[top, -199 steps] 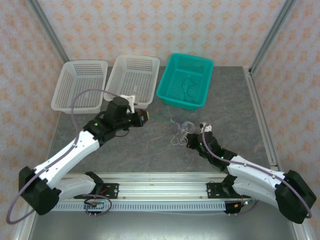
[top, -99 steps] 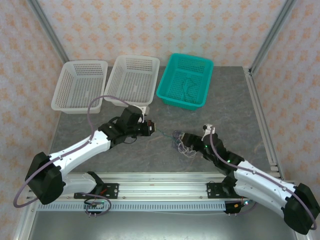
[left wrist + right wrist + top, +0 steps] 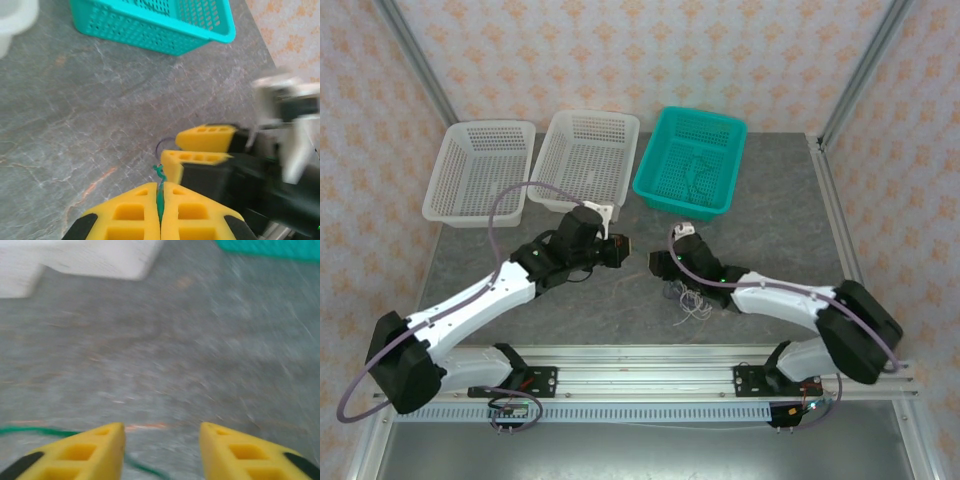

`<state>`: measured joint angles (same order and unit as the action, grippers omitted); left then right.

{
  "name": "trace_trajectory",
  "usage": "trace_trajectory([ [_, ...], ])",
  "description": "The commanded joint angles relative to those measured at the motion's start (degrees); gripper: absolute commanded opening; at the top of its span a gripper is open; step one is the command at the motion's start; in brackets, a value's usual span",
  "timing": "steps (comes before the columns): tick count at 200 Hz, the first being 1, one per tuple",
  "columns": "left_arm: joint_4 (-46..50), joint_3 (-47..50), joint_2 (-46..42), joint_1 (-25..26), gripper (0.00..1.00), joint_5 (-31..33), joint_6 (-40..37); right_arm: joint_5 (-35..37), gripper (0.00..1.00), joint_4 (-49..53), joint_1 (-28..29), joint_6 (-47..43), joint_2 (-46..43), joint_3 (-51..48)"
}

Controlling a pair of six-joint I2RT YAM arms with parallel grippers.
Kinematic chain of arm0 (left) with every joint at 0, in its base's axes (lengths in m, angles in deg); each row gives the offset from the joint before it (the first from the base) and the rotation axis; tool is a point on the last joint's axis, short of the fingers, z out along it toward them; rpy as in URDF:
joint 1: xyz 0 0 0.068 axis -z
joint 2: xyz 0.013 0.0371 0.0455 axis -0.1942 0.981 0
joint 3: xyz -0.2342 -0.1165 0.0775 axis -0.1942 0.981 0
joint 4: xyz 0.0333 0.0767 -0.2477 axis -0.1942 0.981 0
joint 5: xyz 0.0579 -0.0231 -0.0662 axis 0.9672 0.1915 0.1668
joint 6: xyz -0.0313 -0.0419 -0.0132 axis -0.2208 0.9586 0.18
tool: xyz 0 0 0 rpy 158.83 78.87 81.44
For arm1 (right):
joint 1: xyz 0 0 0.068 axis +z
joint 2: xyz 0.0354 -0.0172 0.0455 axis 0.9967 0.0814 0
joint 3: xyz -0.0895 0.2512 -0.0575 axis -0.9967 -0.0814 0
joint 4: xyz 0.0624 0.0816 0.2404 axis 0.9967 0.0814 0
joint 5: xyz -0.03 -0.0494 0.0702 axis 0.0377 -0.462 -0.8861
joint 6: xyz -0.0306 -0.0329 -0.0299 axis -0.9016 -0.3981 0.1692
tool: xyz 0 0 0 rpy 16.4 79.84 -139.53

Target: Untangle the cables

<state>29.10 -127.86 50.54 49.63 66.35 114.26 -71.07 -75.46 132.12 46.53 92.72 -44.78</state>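
The cables lie as a wispy white and purple bundle (image 3: pixel 688 298) on the grey table, right of centre. A thin green cable (image 3: pixel 159 175) sticks out from between the yellow fingers of my left gripper (image 3: pixel 161 184), which is shut on it. In the top view my left gripper (image 3: pixel 623 250) and right gripper (image 3: pixel 653 265) nearly meet tip to tip. The right gripper (image 3: pixel 162 435) is open well above the table, and the green cable (image 3: pixel 30 431) runs under its left finger. Its fingers (image 3: pixel 205 137) show close ahead in the left wrist view, beside a small purple loop (image 3: pixel 162 145).
A teal basket (image 3: pixel 655 185) stands at the back centre with a thin cable (image 3: pixel 695 175) inside. Two white baskets (image 3: pixel 440 175) (image 3: pixel 548 160) stand to its left, the nearer one just behind my left arm. A metal rail (image 3: pixel 640 380) runs along the near edge.
The right gripper left the bundle and swung left to face the left gripper, its jaws now apart. The left arm shifted slightly right, still holding the green cable.
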Motion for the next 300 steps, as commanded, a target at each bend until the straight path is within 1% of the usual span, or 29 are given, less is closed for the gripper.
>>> trace_trajectory([
  [1, 2.8, -1.5, -4.4, -0.1, 0.0, 6.4, 0.2, 9.7, 0.41, 5.8, 0.0, 7.8, 3.3, -0.5],
  [8, 3.3, -1.4, -5.4, -0.4, 0.0, 7.7, 0.4, 12.5, 0.43, 7.7, 0.0, 9.9, 4.2, -1.2],
  [20, 4.0, -1.0, -7.5, -1.0, 0.0, 10.1, 0.4, 18.0, 0.42, 12.5, 0.0, 13.6, 5.2, -1.8],
  [28, 4.7, -0.7, -9.1, -1.7, 0.0, 11.9, 0.4, 21.5, 0.4, 16.9, 0.0, 16.1, 5.7, -1.8],
  [32, 5.1, -0.6, -9.8, -2.2, 0.0, 12.8, 2.0, 23.2, 0.38, 19.1, 0.0, 17.6, 5.9, -1.7],
  [51, 7.8, 0.0, -13.3, -5.4, 0.0, 16.8, 4.3, 30.3, 0.32, 28.0, -0.1, 24.8, 5.4, -2.2],
  [62, 8.7, 0.5, -14.8, -7.4, 0.0, 17.8, 4.7, 32.7, 0.3, 30.6, -0.3, 27.5, 4.4, -2.9],
  [73, 9.2, 0.6, -15.5, -8.5, 0.0, 18.2, 4.6, 33.7, 0.32, 31.8, -0.9, 29.1, 2.9, -3.8],
  [87, 8.8, 0.4, -15.2, -8.7, 0.0, 16.3, 3.3, 33.2, 0.33, 31.3, -1.2, 27.8, 0.5, -4.3],
  [103, 6.9, 0.3, -13.9, -8.7, 0.0, 11.5, 2.4, 29.8, 0.37, 28.5, -1.1, 22.0, -3.5, -3.7],
  [113, 6.1, 0.3, -12.9, -8.7, 0.0, 9.1, 2.2, 23.9, 0.44, 23.6, -1.1, 15.8, -7.2, -3.5],
  [125, 5.6, 0.4, -12.0, -8.7, 0.0, 7.7, 2.1, 12.2, 0.54, 15.1, -1.0, 8.6, -11.5, -4.2],
  [134, 5.2, 0.4, -11.6, -8.6, 0.0, 7.0, 2.0, 4.1, 0.62, 9.4, -0.4, 5.6, -14.1, -4.6],
  [144, 4.7, 0.6, -11.2, -8.6, 0.0, 6.2, 1.9, -0.5, 0.67, 5.1, 0.9, 4.6, -15.2, -4.1],
  [154, 4.4, 0.4, -11.0, -8.6, 0.0, 5.7, 1.9, -2.6, 0.7, 3.4, 2.4, 4.5, -14.5, -2.2],
  [164, 3.9, 0.5, -11.0, -8.6, 0.0, 5.4, 2.0, -3.3, 0.74, 2.7, 4.0, 3.7, -12.7, 0.5],
  [183, 2.8, 1.0, -11.3, -8.6, 0.0, 4.8, 2.2, -4.1, 0.8, -0.8, 7.9, -1.1, -4.9, 5.0],
  [195, 2.6, 1.1, -11.4, -8.6, 0.0, 4.3, 2.3, -2.9, 0.83, -1.1, 9.6, -4.8, 0.3, 8.8],
  [205, 2.7, 1.1, -11.5, -8.6, 0.0, 3.7, 2.2, 1.1, 0.84, -0.3, 10.5, -6.5, 4.5, 11.7],
  [220, 3.1, 0.9, -12.1, -8.6, 0.0, 3.4, 2.0, 10.2, 0.84, 2.5, 10.7, -6.4, 10.4, 15.5],
  [227, 3.4, 0.8, -12.5, -8.6, 0.0, 3.5, 1.8, 15.5, 0.84, 3.4, 10.9, -6.2, 12.7, 16.5],
  [236, 3.9, 0.7, -13.1, -8.6, 0.0, 4.1, 1.5, 21.4, 0.82, 3.1, 11.0, -6.4, 15.7, 16.7],
  [243, 4.5, 0.8, -13.7, -8.6, 0.0, 4.8, 1.3, 24.9, 0.79, 3.6, 11.0, -6.2, 17.8, 16.8],
  [250, 5.2, 0.7, -14.4, -8.5, 0.0, 5.7, 1.2, 27.9, 0.7, 4.9, 11.0, -5.1, 19.3, 16.9],
  [258, 6.1, 0.7, -15.3, -8.5, 0.0, 7.3, 1.2, 30.0, 0.55, 6.3, 11.0, -3.9, 20.1, 16.7],
  [267, 7.0, 0.7, -16.4, -8.6, 0.0, 9.2, 1.2, 30.8, 0.42, 6.7, 10.9, -2.5, 20.1, 15.4],
  [277, 7.7, 0.8, -17.5, -8.8, 0.0, 11.3, 1.0, 30.6, 0.33, 6.5, 10.8, -0.8, 19.4, 13.2],
  [287, 8.5, 0.7, -18.1, -9.5, 0.0, 12.5, 1.0, 30.0, 0.28, 6.6, 10.2, 1.8, 18.3, 10.6],
  [300, 10.6, -0.5, -17.8, -11.6, 0.0, 12.7, -0.7, 29.0, 0.27, 7.2, 9.1, 6.6, 16.6, 6.9],
])
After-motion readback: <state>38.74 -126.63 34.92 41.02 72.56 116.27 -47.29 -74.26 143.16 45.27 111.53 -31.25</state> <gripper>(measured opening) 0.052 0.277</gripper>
